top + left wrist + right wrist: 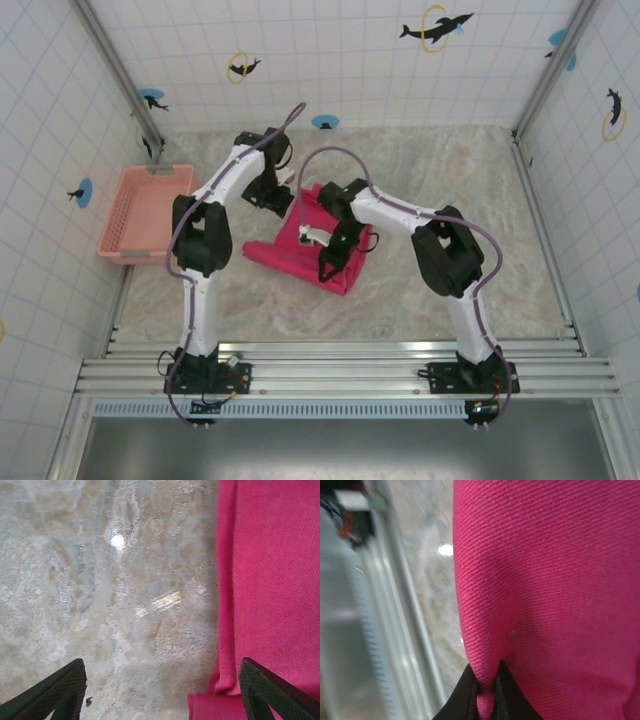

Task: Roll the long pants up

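The bright pink-red long pants [310, 245] lie folded in a heap at the middle of the table. My right gripper [328, 268] is at the heap's near edge, shut on a fold of the long pants [545, 580], which is pinched between its black fingers [465, 695]. My left gripper [262, 195] hovers at the heap's far left side, open, with nothing between its fingers [55, 695]. One of those fingers stands over bare table, the other over the edge of the long pants [270, 580].
A salmon-pink lattice basket [145, 212] stands at the left wall. Tiled walls close in the marble table [470, 180] on three sides. Aluminium rails [340, 365] run along the near edge.
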